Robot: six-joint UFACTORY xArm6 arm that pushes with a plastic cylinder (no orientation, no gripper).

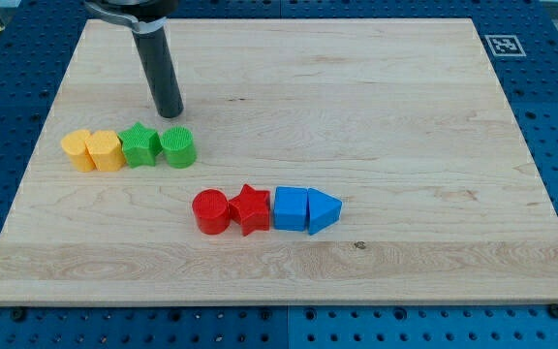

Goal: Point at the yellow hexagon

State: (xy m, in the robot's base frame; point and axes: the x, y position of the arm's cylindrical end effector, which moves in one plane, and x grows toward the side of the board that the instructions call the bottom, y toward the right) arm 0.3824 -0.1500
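Note:
A yellow block with a rounded, heart-like shape sits at the left end of a row on the wooden board (289, 97). Touching it on its right is the yellow hexagon. Then come a green star (140, 144) and a green cylinder (177, 146). My tip (169, 112) rests on the board just above the green cylinder, a short gap away. It is well to the right of and above the yellow hexagon.
A second row lies lower, near the middle: a red cylinder (210, 210), a red star (250, 208), a blue cube (291, 207) and a blue triangular block (324, 210). A printed marker (503, 45) is at the board's top right corner.

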